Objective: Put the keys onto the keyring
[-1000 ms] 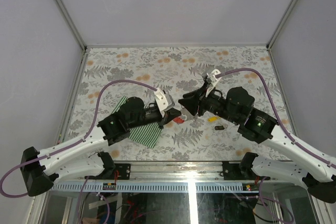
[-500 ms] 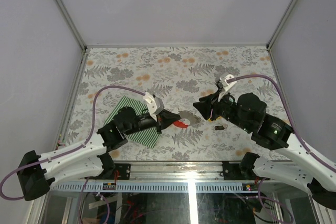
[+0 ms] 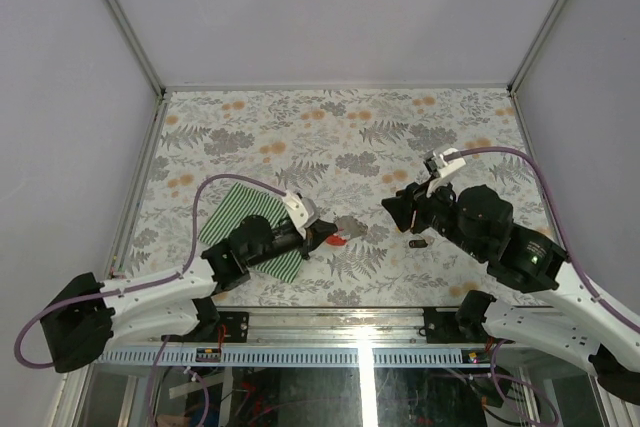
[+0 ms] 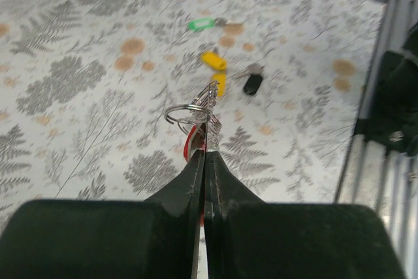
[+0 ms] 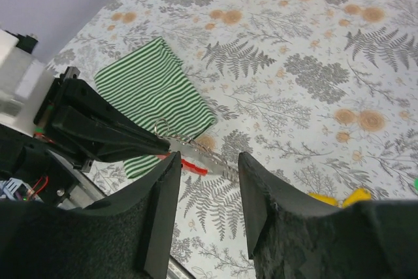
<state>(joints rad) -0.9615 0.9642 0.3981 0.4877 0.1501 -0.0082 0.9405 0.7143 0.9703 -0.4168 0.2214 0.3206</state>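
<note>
My left gripper is shut on the keyring, a thin grey loop with a red tag, and holds it well above the table. The red tag also shows in the top view. My right gripper is open and empty, to the right of the keyring and apart from it. The keys lie on the table: a green one, two yellow ones and a dark one.
A green and white striped cloth lies under the left arm. Metal frame rails run along the table's near edge, and grey walls close in the other sides.
The two grippers were close together at the table's centre. The left one has pulled back toward the near edge with the keyring, and the right one has moved right, away from it.
</note>
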